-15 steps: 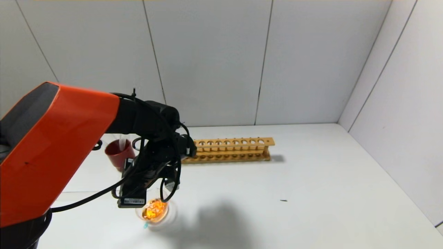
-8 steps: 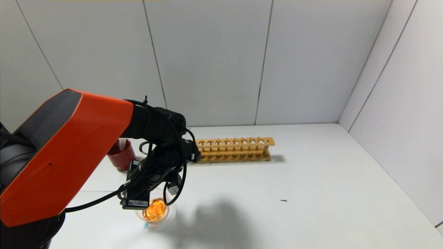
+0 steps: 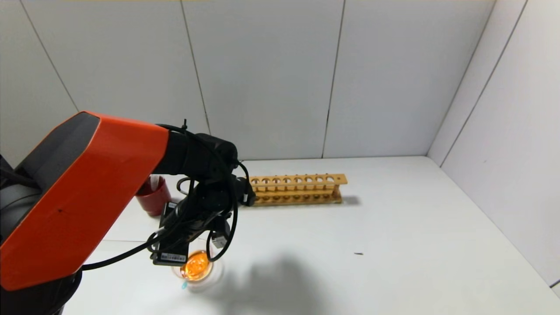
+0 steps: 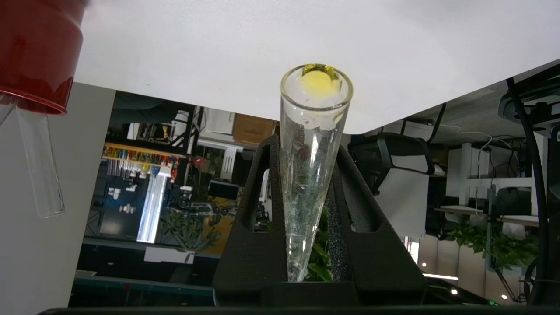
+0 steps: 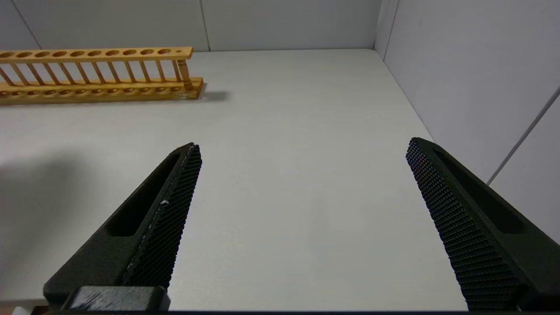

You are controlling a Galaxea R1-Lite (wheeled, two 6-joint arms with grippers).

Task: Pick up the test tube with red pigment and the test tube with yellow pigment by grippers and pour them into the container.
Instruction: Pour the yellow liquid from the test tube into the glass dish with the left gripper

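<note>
arm: left gripper [image 4: 313,183] over container [image 3: 197,267] near bench's front-left edge; barely shifted vs half a sec ago, settled.
grip: jaws clamped on test tube with yellow pigment [image 4: 311,170], upended, little yellow left.
dish: orange liquid inside, so red prob. already poured.
right gripper [image 5: 302,227]: idle, jaws wide apart.

The scene is evenly and brightly lit from overhead. A soft, broad shadow [image 3: 271,284] is cast on the white table [image 3: 393,245] near the middle, and a small one to the right of the wooden rack [image 3: 297,189]. The orange liquid in the container [image 3: 197,267] is blown out to a glow.
</note>
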